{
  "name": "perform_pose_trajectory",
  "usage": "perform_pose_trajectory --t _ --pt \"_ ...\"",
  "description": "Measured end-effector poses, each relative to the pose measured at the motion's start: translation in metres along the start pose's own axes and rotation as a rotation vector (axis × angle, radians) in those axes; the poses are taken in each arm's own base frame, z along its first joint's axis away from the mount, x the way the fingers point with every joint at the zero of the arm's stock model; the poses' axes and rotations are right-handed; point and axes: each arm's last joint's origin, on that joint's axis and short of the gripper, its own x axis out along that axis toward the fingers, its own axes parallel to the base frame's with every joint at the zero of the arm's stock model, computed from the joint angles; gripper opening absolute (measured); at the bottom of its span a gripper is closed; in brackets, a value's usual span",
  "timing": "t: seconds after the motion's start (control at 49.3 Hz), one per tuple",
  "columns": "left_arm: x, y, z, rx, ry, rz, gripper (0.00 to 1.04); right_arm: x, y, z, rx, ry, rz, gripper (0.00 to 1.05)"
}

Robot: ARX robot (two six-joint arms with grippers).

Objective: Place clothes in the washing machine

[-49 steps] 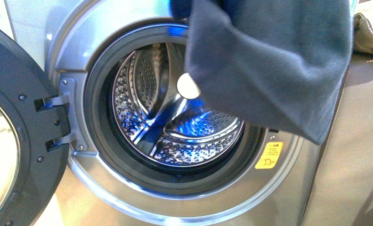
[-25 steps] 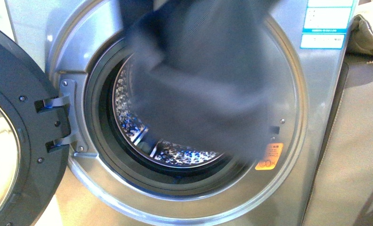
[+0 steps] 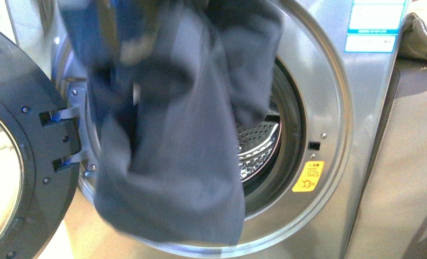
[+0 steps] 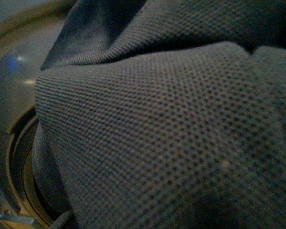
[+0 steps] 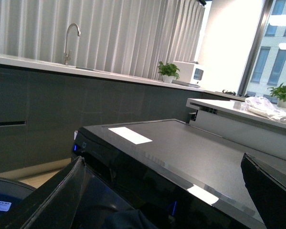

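The clothes (image 3: pixel 173 135), a dark navy garment, hang blurred across the left and middle of the washing machine's (image 3: pixel 330 108) round porthole. Their lower hem reaches the bottom of the silver ring. Only the right edge of the perforated drum (image 3: pixel 259 144) shows. In the left wrist view the woven fabric (image 4: pixel 171 133) fills nearly the whole picture and hides my left gripper, which is shut on the clothes. A strip of the machine's rim (image 4: pixel 11 95) shows beside it. My right gripper (image 5: pixel 166 200) is open, with empty fingers (image 5: pixel 61 191) above a dark appliance top (image 5: pixel 181 152).
The machine's door (image 3: pixel 22 162) stands swung open at the left. A yellow sticker (image 3: pixel 308 176) and a blue-white label (image 3: pixel 376 24) mark the front. A plain grey cabinet (image 3: pixel 405 172) stands at the right with a beige cloth (image 3: pixel 424 38) on top.
The clothes have swung from the upper right down and to the left across the porthole. They now cover the drum's left side and uncover its right edge.
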Motion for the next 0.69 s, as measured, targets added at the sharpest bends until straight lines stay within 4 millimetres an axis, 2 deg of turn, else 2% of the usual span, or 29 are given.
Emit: perform_pose_trajectory --t 0.386,0.69 --pt "0.033 0.012 -0.063 0.004 0.054 0.011 0.06 0.000 0.000 0.000 0.000 0.000 0.000 0.97" --pt "0.069 0.009 -0.095 0.026 0.084 0.017 0.06 0.000 0.000 0.000 0.000 0.000 0.000 0.97"
